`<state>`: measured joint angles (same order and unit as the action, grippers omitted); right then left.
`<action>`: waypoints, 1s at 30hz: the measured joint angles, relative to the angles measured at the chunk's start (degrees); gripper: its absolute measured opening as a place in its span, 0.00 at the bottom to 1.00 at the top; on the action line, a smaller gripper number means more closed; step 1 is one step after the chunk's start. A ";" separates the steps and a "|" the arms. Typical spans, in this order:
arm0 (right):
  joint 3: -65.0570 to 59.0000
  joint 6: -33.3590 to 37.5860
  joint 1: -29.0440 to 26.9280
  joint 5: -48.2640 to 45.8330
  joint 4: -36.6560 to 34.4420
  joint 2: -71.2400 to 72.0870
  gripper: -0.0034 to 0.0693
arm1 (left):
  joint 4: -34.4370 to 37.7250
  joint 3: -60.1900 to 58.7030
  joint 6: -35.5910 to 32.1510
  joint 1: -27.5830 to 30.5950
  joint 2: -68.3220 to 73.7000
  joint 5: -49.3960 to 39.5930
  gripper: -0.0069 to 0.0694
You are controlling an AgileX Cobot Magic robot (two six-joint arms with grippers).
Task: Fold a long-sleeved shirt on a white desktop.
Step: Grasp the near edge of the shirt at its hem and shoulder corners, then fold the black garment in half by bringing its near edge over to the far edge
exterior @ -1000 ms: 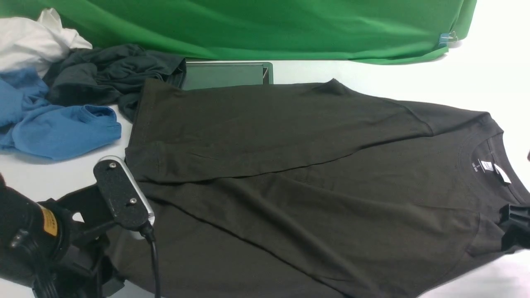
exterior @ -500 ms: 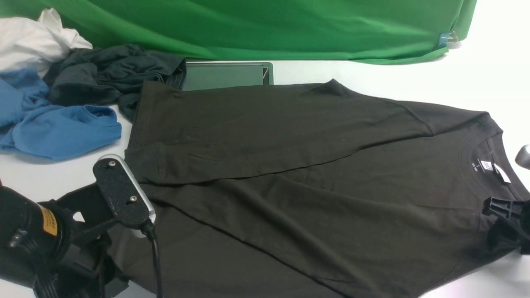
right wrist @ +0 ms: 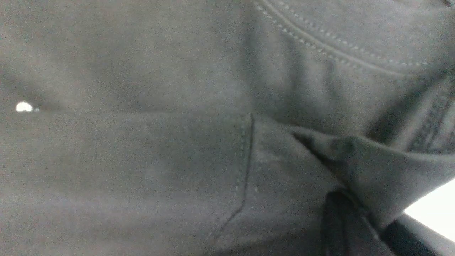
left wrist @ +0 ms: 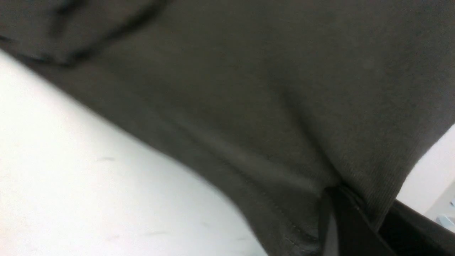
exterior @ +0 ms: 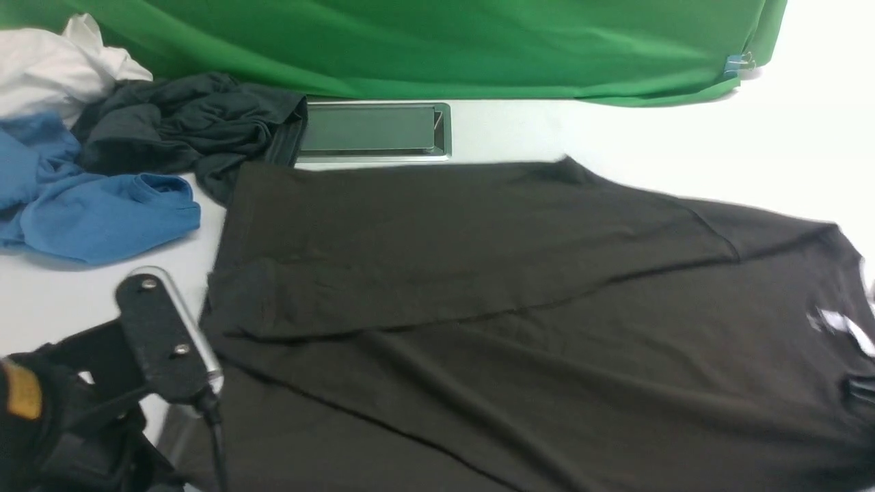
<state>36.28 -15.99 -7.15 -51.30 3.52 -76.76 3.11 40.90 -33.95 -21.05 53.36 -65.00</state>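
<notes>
The long-sleeved shirt point(exterior: 478, 273), dark brownish-black, lies spread across the white desktop point(exterior: 649, 137) with its collar to the right and one sleeve folded over the body. Its white labels point(exterior: 841, 324) show as a blur. At the shirt's left end, my left gripper point(left wrist: 359, 220) is shut on the ribbed hem; the front view shows only its arm and camera mount point(exterior: 160, 335). My right gripper point(right wrist: 359, 217) is shut on a bunched fold of cloth near the collar seam. Only a dark bit of it shows at the front view's right edge point(exterior: 863, 393).
A metal-framed hatch point(exterior: 372, 130) sits just behind the shirt. A dark teal-grey garment point(exterior: 184, 123), a blue garment point(exterior: 96, 212) and a white cloth point(exterior: 48, 68) are heaped at the back left. A green backdrop point(exterior: 444, 48) hangs along the far edge.
My right gripper went from open to shut on the shirt beside the collar. The whole shirt has slid toward me, uncovering the hatch's front rim. The left arm has drawn back with it.
</notes>
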 joint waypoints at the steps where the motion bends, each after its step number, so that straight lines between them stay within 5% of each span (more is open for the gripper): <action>1: 0.00 -0.40 0.00 -0.39 0.52 0.23 0.11 | 0.00 0.00 0.00 0.00 -0.12 0.06 0.13; 17: 20.65 5.99 -0.07 -2.08 -6.15 -8.44 0.12 | -7.11 1.88 2.01 4.93 9.06 17.75 0.13; 30: 41.96 11.01 -0.07 -3.77 -8.56 -28.44 0.12 | -7.55 21.54 -3.87 12.97 36.41 27.18 0.13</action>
<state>78.24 -4.98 -7.23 -55.06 -5.04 -105.20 -4.44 62.44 -37.82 -8.08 89.77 -37.82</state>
